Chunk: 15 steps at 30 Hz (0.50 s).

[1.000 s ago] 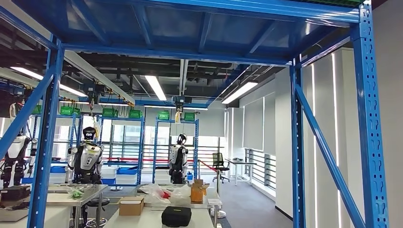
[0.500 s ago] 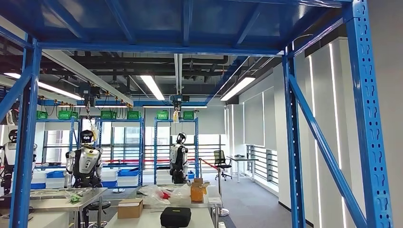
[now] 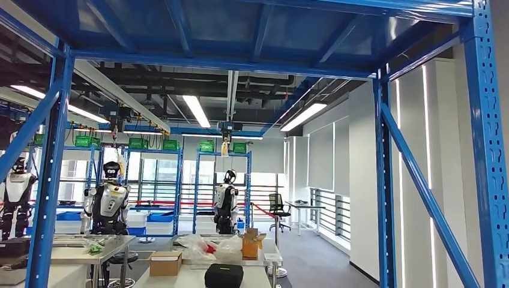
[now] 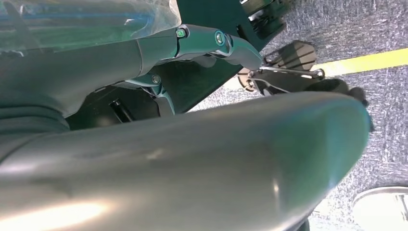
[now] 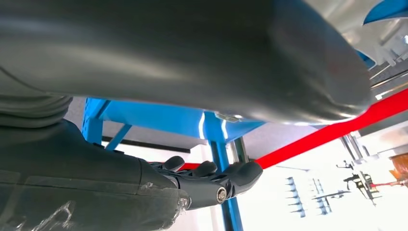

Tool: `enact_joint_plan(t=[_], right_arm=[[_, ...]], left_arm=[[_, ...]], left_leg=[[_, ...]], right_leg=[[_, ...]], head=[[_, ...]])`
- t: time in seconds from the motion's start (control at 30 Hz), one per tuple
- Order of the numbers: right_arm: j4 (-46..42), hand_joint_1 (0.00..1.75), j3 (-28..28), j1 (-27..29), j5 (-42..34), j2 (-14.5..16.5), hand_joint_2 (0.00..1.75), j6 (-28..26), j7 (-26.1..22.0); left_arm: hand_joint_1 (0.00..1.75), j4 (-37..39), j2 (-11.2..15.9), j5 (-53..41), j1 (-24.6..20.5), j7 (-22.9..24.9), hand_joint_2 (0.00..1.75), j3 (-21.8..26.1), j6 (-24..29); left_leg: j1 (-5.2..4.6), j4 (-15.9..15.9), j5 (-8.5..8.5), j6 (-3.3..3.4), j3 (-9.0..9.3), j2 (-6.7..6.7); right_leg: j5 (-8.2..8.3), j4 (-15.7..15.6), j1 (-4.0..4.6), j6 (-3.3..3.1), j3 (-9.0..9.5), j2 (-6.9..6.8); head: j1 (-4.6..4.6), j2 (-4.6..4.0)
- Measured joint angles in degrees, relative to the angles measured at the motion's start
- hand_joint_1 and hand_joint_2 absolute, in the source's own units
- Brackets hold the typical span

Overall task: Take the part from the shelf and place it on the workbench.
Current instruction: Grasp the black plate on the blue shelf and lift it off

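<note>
Just changed: the blue shelf frame (image 3: pixel 384 180) has shifted sideways in the head view; nothing beyond the frame moved.
Left hand (image 4: pixel 202 144): released, fingers (image 4: pixel 211 41) stretched out over the floor, holding nothing.
Right hand (image 5: pixel 168 62): released too, fingers (image 5: pixel 216 180) loosely bent beside a frame post, holding nothing.
Part: its place cannot be told.
Meaning: probably still orienting to the frame; the pick-up is not yet begun.

No text, label, brand or number is legible on the shelving, boxes, bins or distant robots.
</note>
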Motion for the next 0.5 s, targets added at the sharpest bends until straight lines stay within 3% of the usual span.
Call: enact_joint_plan(t=[0.07, 0.13, 0.17, 0.3, 0.37, 0.43, 0.47, 0.5], right_arm=[[0.0, 0.00, -0.1, -0.1, 0.0, 0.0, 0.00, 0.0, 0.0], [0.1, 0.00, -0.1, -0.2, 0.0, 0.0, 0.00, 0.0, 0.0], [0.1, 0.00, -0.1, -0.2, 0.0, 0.0, 0.00, 0.0, 0.0], [0.1, 0.00, -0.2, -0.2, -0.1, 0.1, 0.00, -0.2, 0.0], [0.1, 0.00, -0.2, -0.2, -0.1, 0.1, 0.00, -0.2, -0.1], [0.1, 0.00, -0.1, -0.2, -0.1, 0.1, 0.00, -0.2, -0.1], [0.1, 0.00, -0.1, -0.2, -0.1, 0.2, 0.00, -0.2, -0.1], [0.1, 0.00, -0.1, -0.2, -0.1, 0.2, 0.00, -0.3, -0.1]], left_arm=[[0.00, 0.0, 0.0, 0.0, 0.0, 0.0, 0.00, 0.0, 0.0], [0.00, 0.0, 0.0, 0.0, 0.0, 0.0, 0.00, 0.0, 0.0], [0.00, 0.0, 0.0, 0.0, 0.0, 0.0, 0.00, 0.0, 0.0], [0.00, 0.0, 0.1, 0.0, 0.0, 0.0, 0.00, 0.0, 0.0], [0.00, 0.0, 0.2, 0.0, 0.0, -0.2, 0.00, 0.0, 0.0], [0.00, 0.0, 0.1, 0.0, -0.1, -0.5, 0.00, 0.0, 0.1], [0.00, 0.0, 0.1, -0.1, -0.2, -0.6, 0.00, 0.1, 0.1], [0.00, 0.0, 0.0, -0.1, -0.2, -0.7, 0.00, 0.1, 0.1]], left_leg=[[0.01, 0.3, -0.66, -0.31, 0.56, -0.03], [-0.23, 0.6, -1.49, -0.89, 0.72, -0.03], [-0.34, 0.7, -1.82, -1.20, 0.71, 0.00], [-0.28, 1.6, -3.13, -2.42, 0.83, 0.15], [-0.13, 6.5, -5.76, -3.01, -1.42, 0.16], [-0.01, 14.3, -8.69, -3.30, -5.60, 0.15], [0.00, 16.7, -8.93, -3.30, -7.06, 0.14], [0.00, 17.1, -7.96, -3.18, -7.59, 0.14]], right_leg=[[4.65, -6.3, -0.12, -0.02, 2.19, -0.09], [7.20, -12.8, -0.06, -0.37, 5.09, -0.17], [7.28, -14.3, 0.02, -0.70, 5.83, -0.14], [6.35, -14.8, -0.05, -2.22, 6.36, 0.06], [6.12, -14.9, -0.14, -2.79, 6.72, -0.08], [5.77, -14.9, -0.04, -3.10, 7.02, -0.20], [5.57, -14.9, 0.03, -3.15, 7.24, -0.20], [5.35, -14.9, 0.10, -3.16, 7.54, -0.16]], head=[[-0.09, 0.00], [-0.02, 0.00], [0.04, 0.00], [0.19, 0.00], [0.39, 0.00], [0.57, 0.00], [0.62, 0.00], [0.68, 0.00]])
